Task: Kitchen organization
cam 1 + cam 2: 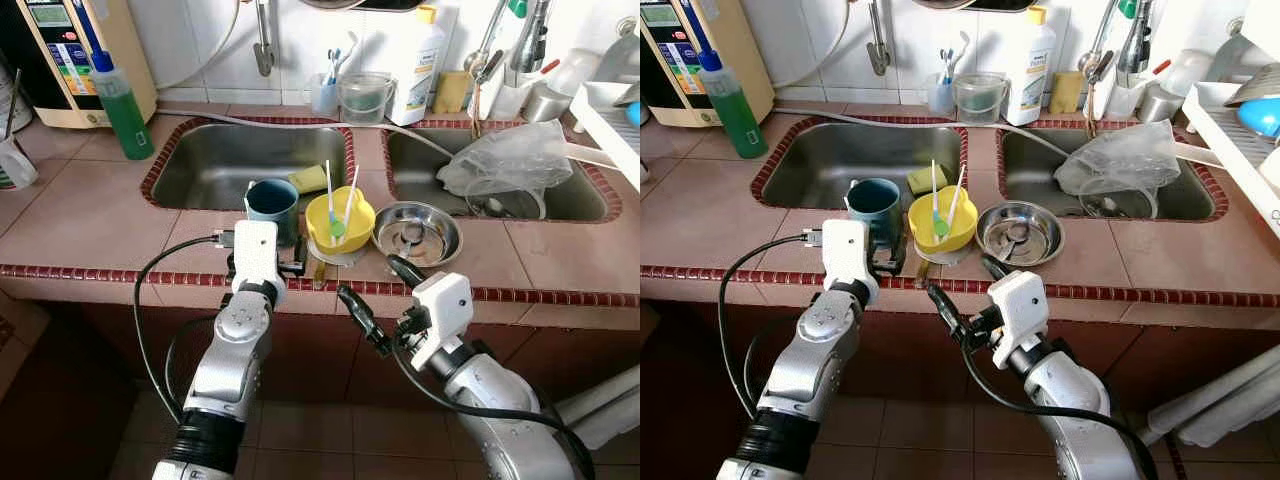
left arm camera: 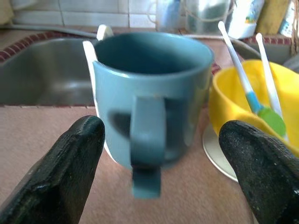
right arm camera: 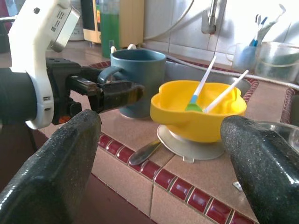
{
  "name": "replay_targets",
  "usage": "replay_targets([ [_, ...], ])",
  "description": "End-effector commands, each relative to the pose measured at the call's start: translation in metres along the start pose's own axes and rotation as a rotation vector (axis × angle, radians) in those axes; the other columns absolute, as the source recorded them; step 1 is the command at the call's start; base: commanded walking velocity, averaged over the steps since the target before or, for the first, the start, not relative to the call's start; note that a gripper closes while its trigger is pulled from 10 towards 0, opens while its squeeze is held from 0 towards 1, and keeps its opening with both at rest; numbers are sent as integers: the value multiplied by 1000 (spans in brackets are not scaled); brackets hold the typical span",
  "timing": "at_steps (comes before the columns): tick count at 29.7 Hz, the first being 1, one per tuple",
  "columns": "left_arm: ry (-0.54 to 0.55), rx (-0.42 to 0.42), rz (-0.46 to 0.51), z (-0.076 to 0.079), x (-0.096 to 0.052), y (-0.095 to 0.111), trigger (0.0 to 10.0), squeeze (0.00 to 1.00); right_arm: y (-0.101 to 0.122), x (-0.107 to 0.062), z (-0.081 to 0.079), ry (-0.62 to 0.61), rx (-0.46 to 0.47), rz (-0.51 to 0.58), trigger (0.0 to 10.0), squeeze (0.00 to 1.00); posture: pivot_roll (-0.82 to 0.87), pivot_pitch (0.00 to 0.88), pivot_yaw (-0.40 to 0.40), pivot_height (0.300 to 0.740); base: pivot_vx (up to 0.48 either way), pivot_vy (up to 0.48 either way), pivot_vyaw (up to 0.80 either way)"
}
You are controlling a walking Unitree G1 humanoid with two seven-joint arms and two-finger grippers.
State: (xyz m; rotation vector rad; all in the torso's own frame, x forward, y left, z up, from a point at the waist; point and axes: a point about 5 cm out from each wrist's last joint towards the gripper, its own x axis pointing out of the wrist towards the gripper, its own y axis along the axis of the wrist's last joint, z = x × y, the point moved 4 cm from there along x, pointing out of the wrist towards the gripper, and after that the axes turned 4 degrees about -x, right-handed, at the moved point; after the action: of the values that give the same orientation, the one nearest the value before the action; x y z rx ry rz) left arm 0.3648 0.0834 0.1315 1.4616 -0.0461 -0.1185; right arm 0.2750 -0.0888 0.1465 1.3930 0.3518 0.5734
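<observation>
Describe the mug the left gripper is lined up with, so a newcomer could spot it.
On the tiled counter, at the front edge of the left sink, stands a blue mug. It sits left of the yellow bowl, the only handled cup there.

The two head views look forward and steeply down from above the counter edge point(image 1: 120, 275) — near enough that both silver arms rise from below — and share the twin sinks. The left wrist view sits low and very close in front of the blue mug point(image 2: 149, 93), facing the tiled wall. The right wrist view looks level along the counter from just off its edge — sharing that mug and the yellow bowl point(image 3: 198, 109).
</observation>
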Motion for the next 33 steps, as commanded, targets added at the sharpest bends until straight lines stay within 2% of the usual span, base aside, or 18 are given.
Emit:
replay_targets([
  [1,12,8,12,-2,4,4,8784,0,4,0,-3,11,-8,10,10000,0,-182,47,47,740,0,0,0],
  [3,14,9,11,-2,4,4,8784,0,4,0,-3,10,-9,9,10000,0,-182,47,47,740,0,0,0],
  [4,22,11,13,-4,5,5,10000,0,5,0,-2,8,-9,10,10000,0,-182,49,49,740,0,0,0],
  [5,23,8,16,-4,6,6,7020,0,5,1,-2,7,-9,11,10000,0,-183,47,49,740,0,0,0],
  [6,24,6,19,-5,6,6,7020,0,5,1,-2,6,-10,11,10000,0,-184,48,49,740,0,0,0],
  [7,27,10,22,-6,7,7,6235,0,5,1,-2,5,-11,11,10000,0,-184,48,49,740,0,0,0],
  [8,25,6,31,-6,8,8,1451,0,5,1,-2,3,-10,12,10000,0,-185,50,50,740,0,0,0],
  [11,29,12,25,-7,8,7,2000,0,6,1,-1,1,-10,12,10000,0,-185,49,50,740,0,0,0],
  [13,23,1,31,-7,9,7,0,0,5,1,-1,-4,-11,11,10000,0,-186,50,53,740,0,0,0],
  [33,9,16,15,-9,6,3,0,0,4,2,-1,-3,-11,7,10000,0,-170,59,50,740,0,0,0],
])
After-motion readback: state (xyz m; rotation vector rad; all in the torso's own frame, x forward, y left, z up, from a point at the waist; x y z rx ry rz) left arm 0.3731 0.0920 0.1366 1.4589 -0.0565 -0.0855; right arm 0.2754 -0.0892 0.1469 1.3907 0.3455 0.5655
